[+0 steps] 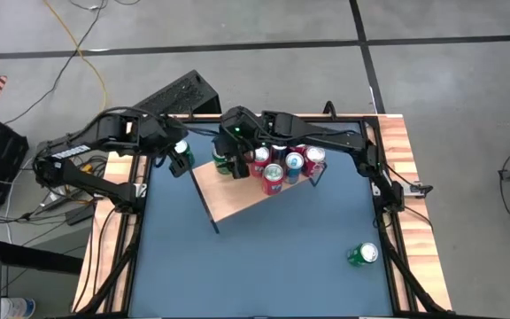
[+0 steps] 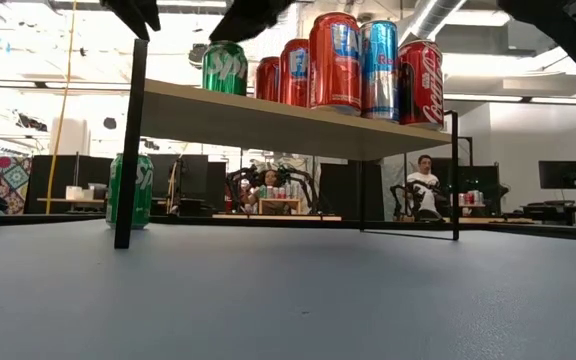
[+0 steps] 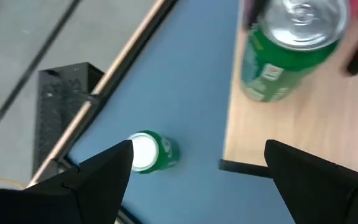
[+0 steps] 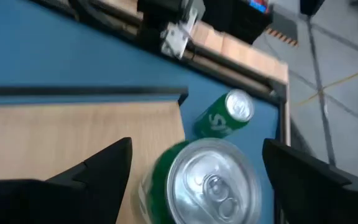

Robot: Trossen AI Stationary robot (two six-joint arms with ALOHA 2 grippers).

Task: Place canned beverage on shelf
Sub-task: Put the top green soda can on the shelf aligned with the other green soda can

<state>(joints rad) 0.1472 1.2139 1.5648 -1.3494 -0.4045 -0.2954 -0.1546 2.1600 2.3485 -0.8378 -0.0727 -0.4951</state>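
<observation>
From my remote station, I see the right gripper (image 4: 191,180) above the shelf (image 1: 246,202), jaws spread apart with a green can (image 4: 204,183) standing upright on the board between the fingers, not clamped. Beside that can, six more cans (image 2: 353,65) stand in a cluster on the shelf. The left gripper (image 3: 194,177) hovers beyond the shelf's edge, jaws apart and empty, over a second green can (image 3: 151,151) standing on the blue tabletop (image 1: 273,266). A third green can (image 1: 362,255) lies well apart, near the tabletop's right edge.
</observation>
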